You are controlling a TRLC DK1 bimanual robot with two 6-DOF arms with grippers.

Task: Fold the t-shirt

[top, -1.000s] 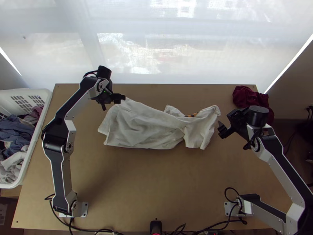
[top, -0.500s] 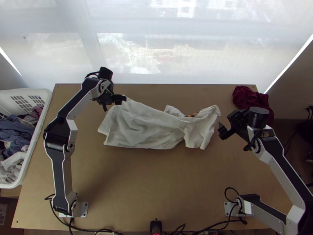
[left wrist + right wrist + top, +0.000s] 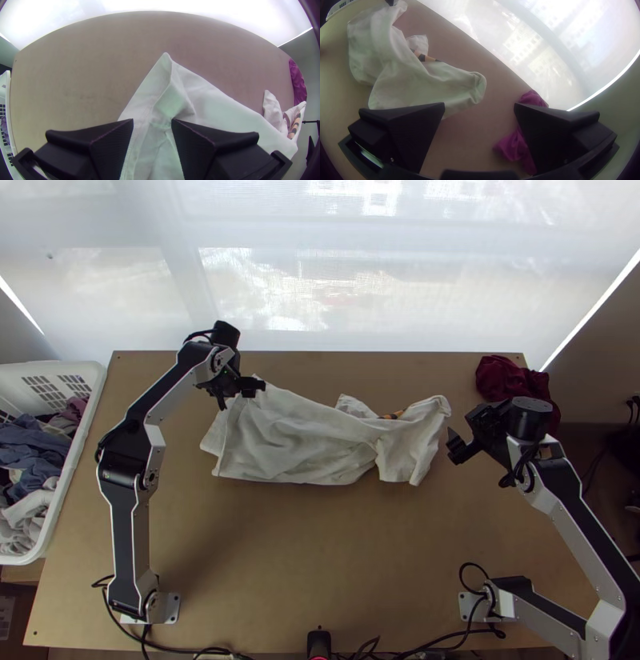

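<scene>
My left gripper (image 3: 238, 394) is at the far left corner of the white t-shirt (image 3: 296, 440), its two fingers apart with creased cloth showing between them; I cannot tell whether they touch it. My right gripper (image 3: 466, 431) is just beside the shirt's right end, its fingers wide apart and nothing between their tips.

The shirt lies across the middle of the table (image 3: 320, 540), wrinkled and partly bunched, broad toward my left side and narrower toward my right, with a bit of orange and black pattern (image 3: 392, 415) at its far edge. A dark red cloth (image 3: 516, 384) lies crumpled at the table's far right corner. A white basket (image 3: 98, 390) of clothes stands at the left.
</scene>
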